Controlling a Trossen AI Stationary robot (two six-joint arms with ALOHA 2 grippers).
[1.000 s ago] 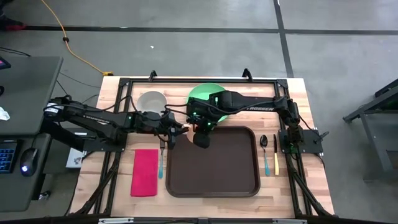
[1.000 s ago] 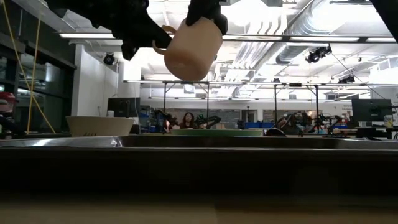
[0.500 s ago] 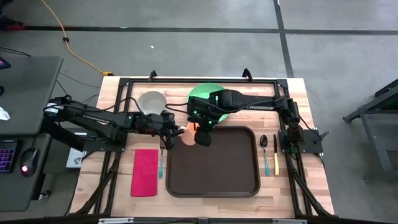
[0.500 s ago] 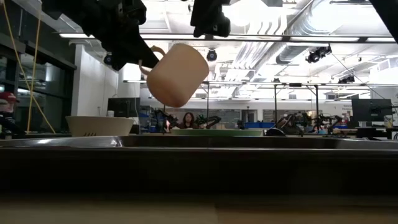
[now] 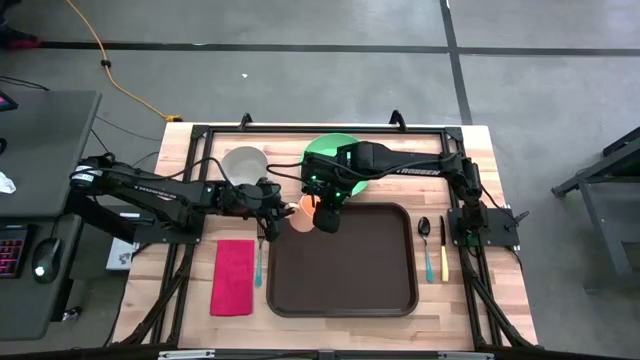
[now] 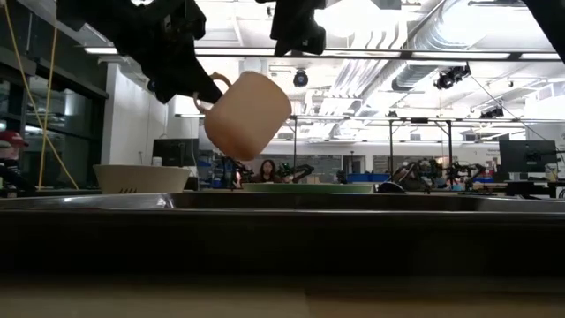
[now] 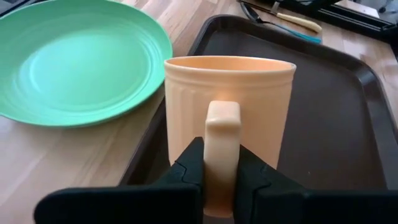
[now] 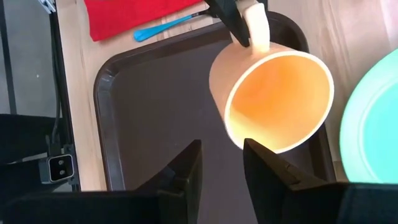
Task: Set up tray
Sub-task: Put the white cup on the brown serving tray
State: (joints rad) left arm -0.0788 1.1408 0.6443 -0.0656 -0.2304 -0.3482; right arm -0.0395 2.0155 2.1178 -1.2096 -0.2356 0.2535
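Above the far-left corner of the tray, the left gripper holds a peach mug in the air, its two fingers clamped together on the mug's handle. The mug hangs tilted, clear of the tray surface, with its open mouth turned toward the right gripper. That gripper sits just above and beside the mug, fingers apart and gripping nothing.

The tray, dark brown with a raised rim, lies flat on the wooden table, central along the near edge. A green plate rests on the table just beyond the tray's far edge. A white bowl stands left of the plate. A red napkin lies left of the tray, with a blue-handled utensil between them. A spoon and a knife lie right of the tray.
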